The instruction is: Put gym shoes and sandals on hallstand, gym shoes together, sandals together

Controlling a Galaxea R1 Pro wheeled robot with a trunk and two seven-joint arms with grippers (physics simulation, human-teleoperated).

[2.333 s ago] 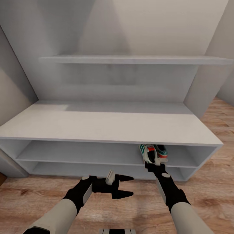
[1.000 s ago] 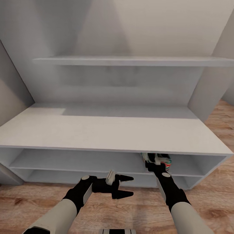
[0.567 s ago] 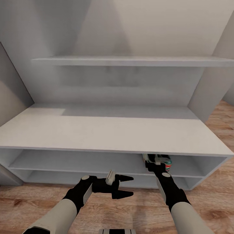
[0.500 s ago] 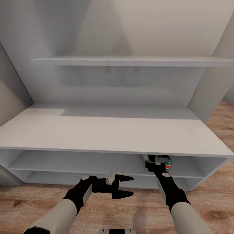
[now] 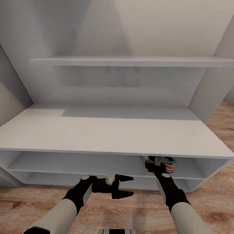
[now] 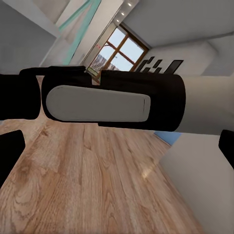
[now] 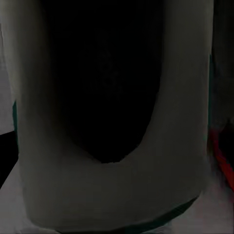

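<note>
Right claw grips a gym shoe inside the hallstand.
Left claw hangs wide open and empty above the corridor floor.

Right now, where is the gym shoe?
In the head view, the gym shoe is inside the rack's upper tier, at its right end, at the right gripper.

Gym shoe inside hallstand, right end.

Low bench top over shelf with gym shoe
</note>
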